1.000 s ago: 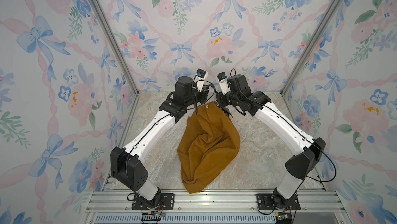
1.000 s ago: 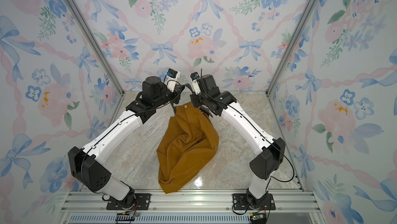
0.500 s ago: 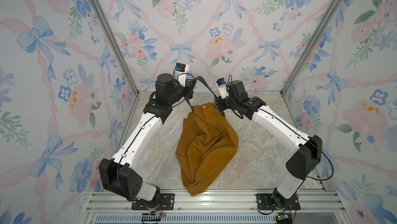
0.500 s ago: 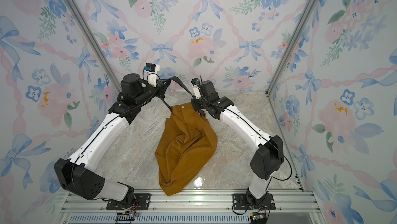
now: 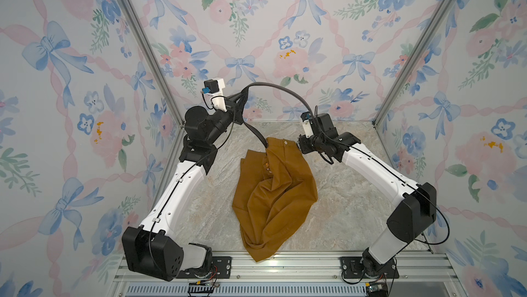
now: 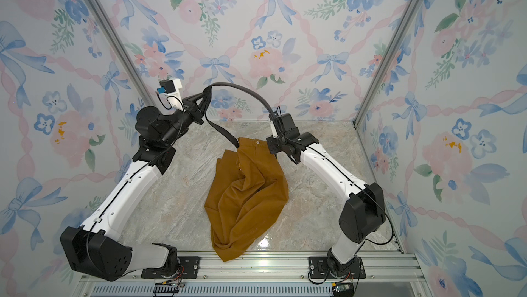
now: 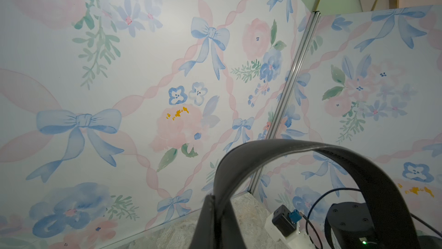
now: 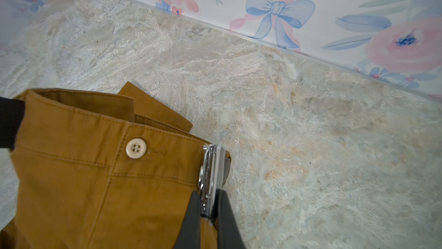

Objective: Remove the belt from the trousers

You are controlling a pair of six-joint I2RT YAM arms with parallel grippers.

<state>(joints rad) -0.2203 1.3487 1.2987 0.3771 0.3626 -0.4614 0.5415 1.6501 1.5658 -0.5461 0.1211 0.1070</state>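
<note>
The mustard trousers (image 5: 273, 195) (image 6: 245, 195) lie crumpled mid-table, waistband toward the back wall, white button (image 8: 136, 148) showing. My left gripper (image 5: 240, 99) (image 6: 204, 96) is raised near the back wall, shut on the black belt (image 5: 281, 88) (image 7: 311, 147). One stretch of strap runs down into the waistband (image 5: 266, 145). The other arches over toward my right wrist, its end hidden. My right gripper (image 5: 299, 145) (image 8: 209, 195) sits low at the waistband's right end, shut on the silver buckle (image 8: 211, 171).
Floral walls enclose the stone-patterned tabletop (image 5: 342, 201) at the back and on both sides, with metal corner posts (image 5: 399, 81). An aluminium rail (image 5: 285, 267) carrying both arm bases runs along the front edge. A trouser leg reaches that rail.
My left arm has swung left and upward with the belt, drawing a long arch of strap out of the waistband. The right gripper has stayed at the waistband, slightly lower and farther right.
</note>
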